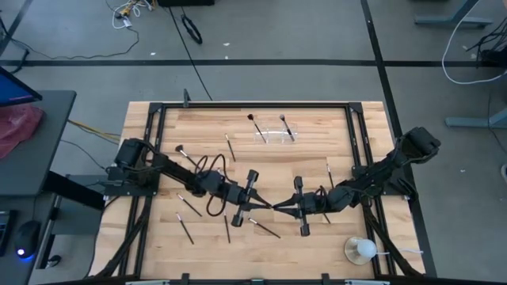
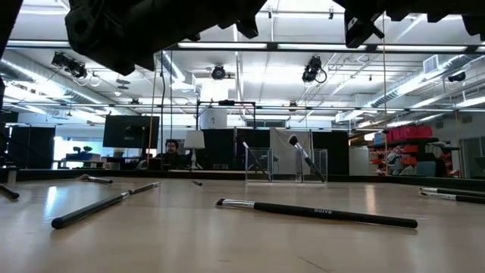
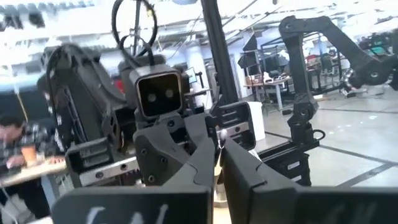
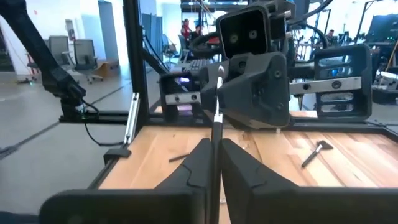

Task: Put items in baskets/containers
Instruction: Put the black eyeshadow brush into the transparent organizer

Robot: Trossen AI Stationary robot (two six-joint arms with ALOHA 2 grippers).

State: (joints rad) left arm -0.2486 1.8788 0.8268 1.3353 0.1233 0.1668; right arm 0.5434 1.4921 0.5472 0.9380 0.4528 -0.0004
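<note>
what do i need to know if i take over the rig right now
Left gripper: mid-table, tip to tip with the right gripper, looks shut on a brush.
Right gripper: looks shut on the same brush, apparently a handover between the arms.
Organizer: far side of the table, near the middle.
Done: two brushes stand in the organizer.
Left: the held brush, plus several loose brushes lying on the table, mostly on the left arm's side and near the grippers.
</note>
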